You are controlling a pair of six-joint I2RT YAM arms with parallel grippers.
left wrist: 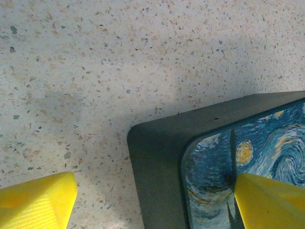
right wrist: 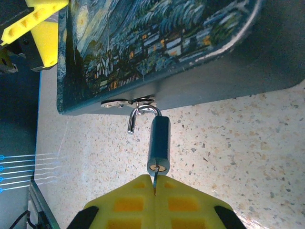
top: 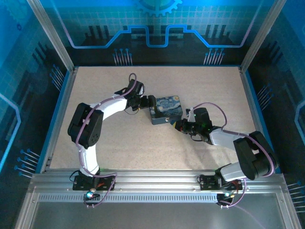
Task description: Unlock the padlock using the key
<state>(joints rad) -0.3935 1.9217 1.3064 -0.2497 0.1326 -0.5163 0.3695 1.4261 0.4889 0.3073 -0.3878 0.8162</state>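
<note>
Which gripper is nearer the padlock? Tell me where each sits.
Right. The right gripper pinches the key seated in the bottom of the padlock, almost touching it. The left gripper is open across a corner of the tin, on the side away from the padlock.

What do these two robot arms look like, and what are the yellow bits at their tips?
The left arm and right arm are both chunky black joint housings linked by white shells, with a thin lilac cable looping along each. The fingers are bright yellow plastic wedges, finely ribbed on the face; those of the right gripper show square moulded recesses.
</note>
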